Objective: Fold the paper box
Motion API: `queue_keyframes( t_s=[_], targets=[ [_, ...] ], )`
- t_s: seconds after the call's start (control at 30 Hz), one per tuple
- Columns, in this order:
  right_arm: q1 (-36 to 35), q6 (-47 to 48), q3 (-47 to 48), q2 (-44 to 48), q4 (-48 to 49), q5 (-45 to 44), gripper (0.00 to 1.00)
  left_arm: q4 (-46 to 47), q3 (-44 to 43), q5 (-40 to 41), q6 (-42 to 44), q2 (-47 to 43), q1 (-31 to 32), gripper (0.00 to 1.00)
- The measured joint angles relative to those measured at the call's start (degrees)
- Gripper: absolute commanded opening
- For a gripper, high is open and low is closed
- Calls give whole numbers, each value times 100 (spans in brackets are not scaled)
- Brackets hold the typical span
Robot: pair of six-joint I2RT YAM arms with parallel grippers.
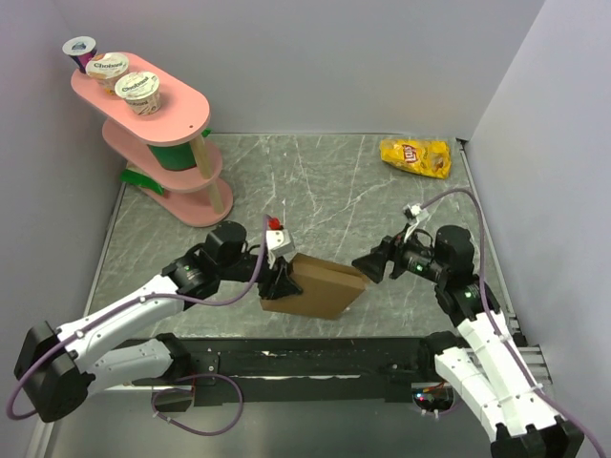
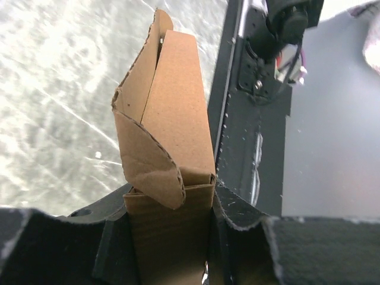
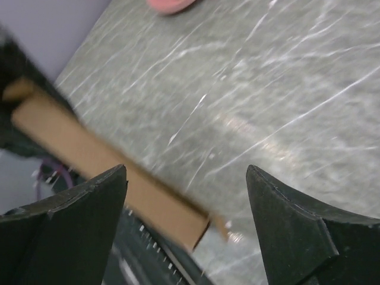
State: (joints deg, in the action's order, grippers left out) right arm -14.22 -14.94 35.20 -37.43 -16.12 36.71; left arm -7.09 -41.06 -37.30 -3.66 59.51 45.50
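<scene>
**Left fingers clamped on the box, right fingers spread**

Top view: the plain brown corrugated cardboard box (image 1: pixel 320 286), partly folded, is held up above the grey marbled table (image 1: pixel 315 181) between the two grippers. The left gripper (image 1: pixel 283 279) is closed on its left end. The right gripper (image 1: pixel 367 260) sits at its right end; whether it touches cannot be told. A crinkled yellow chip bag (image 1: pixel 416 156) lies well beyond the right fingers, and a pink tiered shelf (image 1: pixel 153 124) stands well beyond the left ones.

Left wrist view: the box reaches away from between the black fingers (image 2: pixel 237 217), which are clamped on its near end. A curled flap (image 2: pixel 151 163) hangs just ahead of them.

Right wrist view: the fingers (image 3: pixel 291 225) stand wide apart with nothing between the pads. The box, blurred, runs from beyond the left finger towards the gap.
</scene>
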Motion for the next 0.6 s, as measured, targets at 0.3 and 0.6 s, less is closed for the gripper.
queue_keyframes(
  t_s=[0.3, 0.6],
  targets=[
    [-87, -197, -219, 1049, -240, -361, 57, 61, 13, 7, -2, -376, -337, 12],
    [-1738, -719, 9, 892, 433, -1178, 39, 87, 13, -210, -48, -203, -409, 12]
  ],
)
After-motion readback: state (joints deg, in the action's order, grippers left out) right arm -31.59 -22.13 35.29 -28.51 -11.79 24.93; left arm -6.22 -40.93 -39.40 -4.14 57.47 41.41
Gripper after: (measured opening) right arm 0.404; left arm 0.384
